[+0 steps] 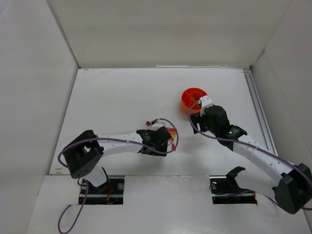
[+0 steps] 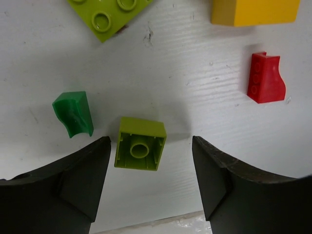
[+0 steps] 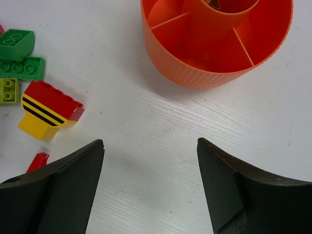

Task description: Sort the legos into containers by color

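Observation:
In the left wrist view my left gripper point(image 2: 151, 156) is open over the table. A lime brick point(image 2: 140, 143) lies upside down between the jaws, close to the left finger point(image 2: 83, 180), not gripped. Around it lie a green curved brick point(image 2: 73, 113), a red brick point(image 2: 264, 78), a lime plate point(image 2: 105, 12) and a yellow brick point(image 2: 253, 10). My right gripper point(image 3: 150, 151) is open and empty, just short of the orange bowl point(image 3: 214, 73). To its left lie green bricks point(image 3: 19, 56), a lime brick point(image 3: 9, 90), a red-and-yellow striped brick point(image 3: 48, 109) and a small red brick point(image 3: 38, 161).
In the top view the left gripper point(image 1: 157, 139) hangs over the brick pile near the table's front middle, and the orange bowl point(image 1: 191, 100) sits right of centre with the right gripper point(image 1: 207, 113) beside it. White walls enclose the table; a rail point(image 1: 256, 107) runs along the right edge.

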